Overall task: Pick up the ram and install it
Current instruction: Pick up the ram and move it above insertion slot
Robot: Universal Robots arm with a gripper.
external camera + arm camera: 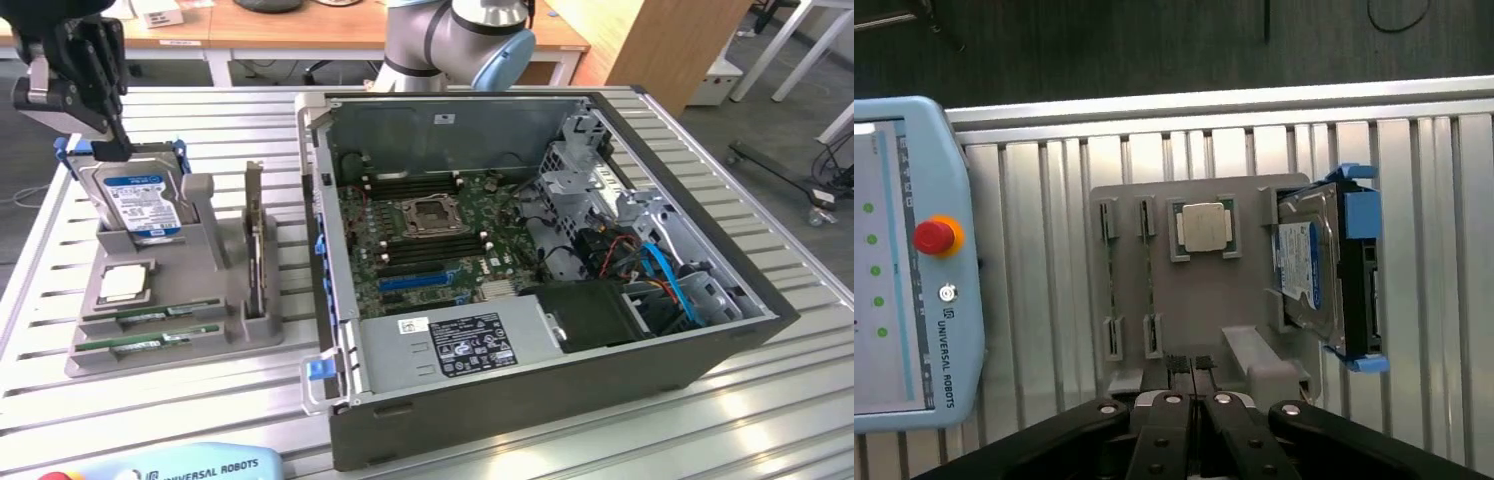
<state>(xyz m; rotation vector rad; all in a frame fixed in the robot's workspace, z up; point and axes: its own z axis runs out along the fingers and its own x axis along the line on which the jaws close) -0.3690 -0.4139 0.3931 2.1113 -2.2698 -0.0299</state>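
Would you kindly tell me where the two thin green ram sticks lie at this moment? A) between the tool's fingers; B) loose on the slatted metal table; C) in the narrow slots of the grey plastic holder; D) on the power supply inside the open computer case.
C: both thin green ram sticks lie side by side in slots of the grey plastic holder, while the shut tool grips nothing.

The ram (140,343) lies in the holder (230,322) (hard drive (139,203) behind it), on the exterior view's left of the case (534,402)
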